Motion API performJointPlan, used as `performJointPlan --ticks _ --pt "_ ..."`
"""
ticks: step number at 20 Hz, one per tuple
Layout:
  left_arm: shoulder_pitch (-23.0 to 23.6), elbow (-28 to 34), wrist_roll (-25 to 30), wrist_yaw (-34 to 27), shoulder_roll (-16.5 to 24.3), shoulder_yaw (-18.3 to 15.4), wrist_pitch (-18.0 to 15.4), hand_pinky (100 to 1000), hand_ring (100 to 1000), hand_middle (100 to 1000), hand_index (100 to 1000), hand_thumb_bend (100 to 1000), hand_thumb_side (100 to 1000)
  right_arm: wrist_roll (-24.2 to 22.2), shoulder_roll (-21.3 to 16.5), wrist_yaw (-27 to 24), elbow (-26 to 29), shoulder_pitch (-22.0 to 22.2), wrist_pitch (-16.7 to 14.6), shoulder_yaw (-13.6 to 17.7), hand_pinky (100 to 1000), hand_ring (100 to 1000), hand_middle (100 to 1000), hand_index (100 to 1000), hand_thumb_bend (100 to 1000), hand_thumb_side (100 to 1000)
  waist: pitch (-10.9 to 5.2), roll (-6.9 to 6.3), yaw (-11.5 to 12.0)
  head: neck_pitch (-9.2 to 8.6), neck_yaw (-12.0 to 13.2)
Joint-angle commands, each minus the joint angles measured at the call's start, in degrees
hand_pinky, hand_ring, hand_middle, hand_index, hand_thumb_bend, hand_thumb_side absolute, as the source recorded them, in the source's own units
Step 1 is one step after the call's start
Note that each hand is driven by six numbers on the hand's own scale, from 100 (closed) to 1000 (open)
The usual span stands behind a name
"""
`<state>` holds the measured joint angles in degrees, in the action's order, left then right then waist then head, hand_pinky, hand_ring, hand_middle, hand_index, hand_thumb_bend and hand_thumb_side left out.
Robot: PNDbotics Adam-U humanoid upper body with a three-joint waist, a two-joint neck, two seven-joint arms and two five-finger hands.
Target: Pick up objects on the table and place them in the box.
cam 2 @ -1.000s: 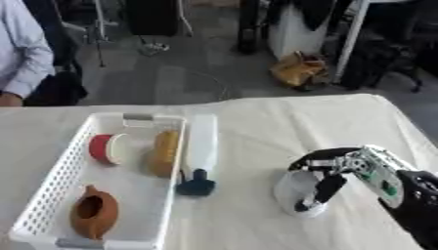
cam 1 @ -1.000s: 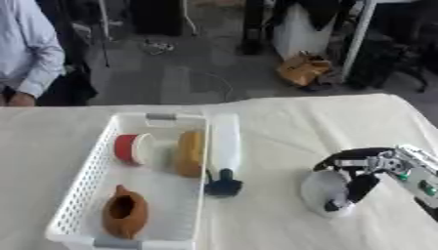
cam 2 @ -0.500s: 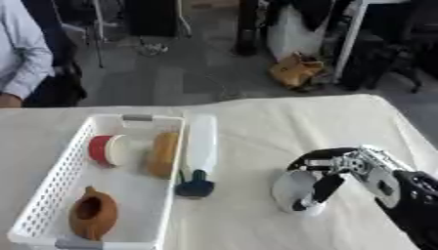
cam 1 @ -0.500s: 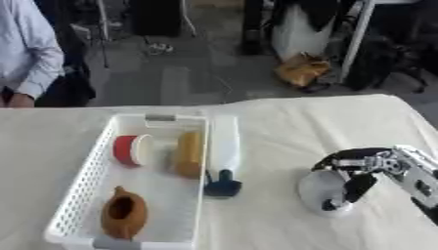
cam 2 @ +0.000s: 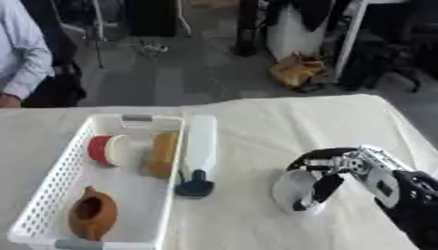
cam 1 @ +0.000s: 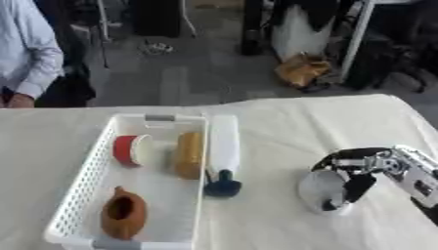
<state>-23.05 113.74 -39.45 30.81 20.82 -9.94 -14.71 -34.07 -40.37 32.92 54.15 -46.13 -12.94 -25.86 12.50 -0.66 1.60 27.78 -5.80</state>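
a pale, rounded cup-like object (cam 1: 321,189) is seen on the cloth-covered table (cam 1: 282,122), toward its right side and well apart from the box; what exactly it is cannot be told. the right hand (cam 1: 358,168) is wrapped over it from the right, its dark fingers (cam 2: 310,157) arched across the top and another finger or the thumb reaching down over the front, so the object is held inside curled fingers while it appears to rest on the cloth. the black and silver forearm (cam 2: 412,200) is seen entering from the lower right corner. to the left, a white bottle with a dark blue cap (cam 1: 223,151) is laid lengthwise along the right outer wall of the box, just beside it, with the cap pointing toward the near edge of the table. the box is a white slatted basket (cam 1: 82,181) set on the left half of the table. inside it, a red and white roll (cam 1: 129,149) is laid on its side near the far end, a tan, loaf-shaped item (cam 1: 189,154) is laid against the right wall, and a brown clay pot (cam 1: 123,214) is seen at the near end. the left hand is shown in neither view.
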Motion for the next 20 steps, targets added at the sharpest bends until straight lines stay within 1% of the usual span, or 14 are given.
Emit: performJointPlan --ticks 1,11,12,15,16,17,18,20 --pt "-0.5 0.8 -0.1 -0.3 0.8 -0.6 0.0 999 962 836 888 100 1000 -0.6 -0.1 -0.1 -1.1 0.3 0.0 -0.5 429 733 876 918 524 493 -0.58 -0.26 -0.1 -0.35 -0.1" --pt "-0.6 0.8 -0.1 -0.3 0.8 -0.7 0.0 998 964 835 888 100 1000 0.1 0.0 -1.5 -1.0 0.1 0.3 -0.4 411 701 851 862 504 477 -0.57 -0.22 -0.2 -0.31 -0.1" --pt "-0.6 0.8 -0.1 -0.3 0.8 -0.7 0.0 998 964 835 888 100 1000 0.2 0.0 -1.6 -1.0 0.0 0.4 -0.4 406 686 839 849 503 472 -0.59 -0.22 -0.2 -0.31 -0.1" --pt "-0.7 0.8 -0.2 -0.2 0.8 -0.7 0.0 998 964 835 888 100 1000 0.3 0.0 -2.0 -1.0 0.0 0.6 -0.4 405 684 838 847 503 471 -0.63 -0.2 -0.2 -0.32 -0.1" --pt "-0.7 0.8 -0.2 -0.2 0.8 -0.7 0.0 998 963 835 888 100 1000 0.3 0.0 -2.2 -0.9 0.0 0.7 -0.4 399 666 816 831 500 465 -0.65 -0.21 -0.2 -0.35 -0.1" --pt "-0.7 0.8 -0.2 -0.2 0.8 -0.7 0.0 998 963 835 888 100 1000 0.4 0.0 -2.3 -0.9 -0.1 0.8 -0.4 399 666 816 831 500 465 -0.66 -0.21 -0.2 -0.36 -0.1" --pt "-0.7 0.8 -0.2 -0.2 0.8 -0.7 0.0 998 963 835 888 100 1000 0.5 0.0 -2.5 -0.9 -0.1 0.8 -0.4 395 654 784 817 498 461 -0.67 -0.2 -0.2 -0.36 -0.1" --pt "-0.7 0.8 -0.2 -0.2 0.8 -0.8 0.0 998 963 835 888 100 1000 0.7 0.0 -2.8 -0.8 -0.2 1.0 -0.4 393 646 767 804 497 458 -0.68 -0.18 -0.3 -0.34 -0.1"
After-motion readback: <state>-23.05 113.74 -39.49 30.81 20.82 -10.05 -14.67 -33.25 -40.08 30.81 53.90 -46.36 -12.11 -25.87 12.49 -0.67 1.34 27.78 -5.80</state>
